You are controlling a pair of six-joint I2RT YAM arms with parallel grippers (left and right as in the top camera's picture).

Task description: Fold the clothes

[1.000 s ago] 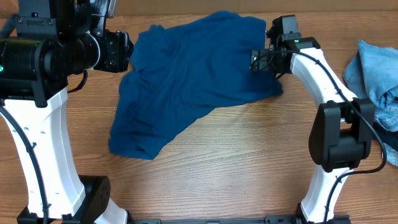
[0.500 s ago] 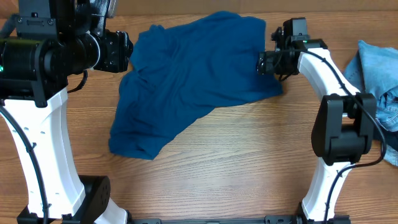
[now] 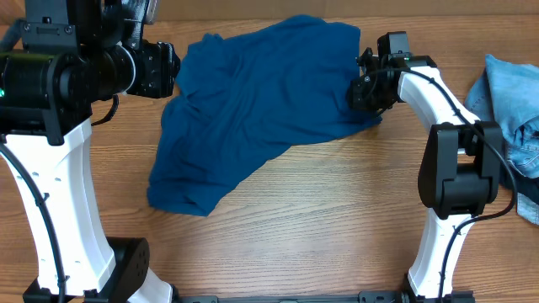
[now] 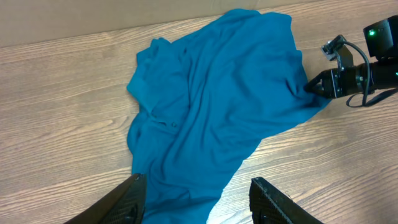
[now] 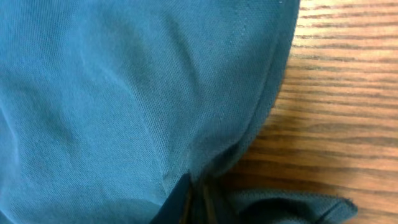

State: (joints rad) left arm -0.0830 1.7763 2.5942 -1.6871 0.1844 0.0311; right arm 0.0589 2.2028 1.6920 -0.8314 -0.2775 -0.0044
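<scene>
Blue shirt (image 3: pixel 261 109): one, deep blue, plain, no print. It lies crumpled and spread on the bench (image 3: pixel 337 227), filling the upper middle of the overhead frame. A lobe trails to the lower left and the widest part sits at the upper right. Soft creases run through the body and nothing is folded square.

Right gripper (image 3: pixel 364 91): at the shirt's right edge, in the upper right of the overhead frame. My jaws are clenched on the fabric there. In the right wrist view the shirt (image 5: pixel 124 93) fills most of the frame, and its creases pucker toward my tips (image 5: pixel 196 200) at the bottom edge. Bare wood shows on the right side. From the left wrist view the same gripper (image 4: pixel 314 87) meets the cloth (image 4: pixel 211 112) at the middle right.

Left gripper (image 4: pixel 196 199): one, held above the bench. My jaws are released, two dark fingers (image 4: pixel 124 199) standing apart at the bottom of the frame with nothing between them. The shirt's lower edge lies beneath and just beyond them.

Denim garment (image 3: pixel 514 101): one heap, light blue, at the right edge of the overhead frame. It lies well apart from the shirt and clear of both grippers.

Count: two garments, two arms.
</scene>
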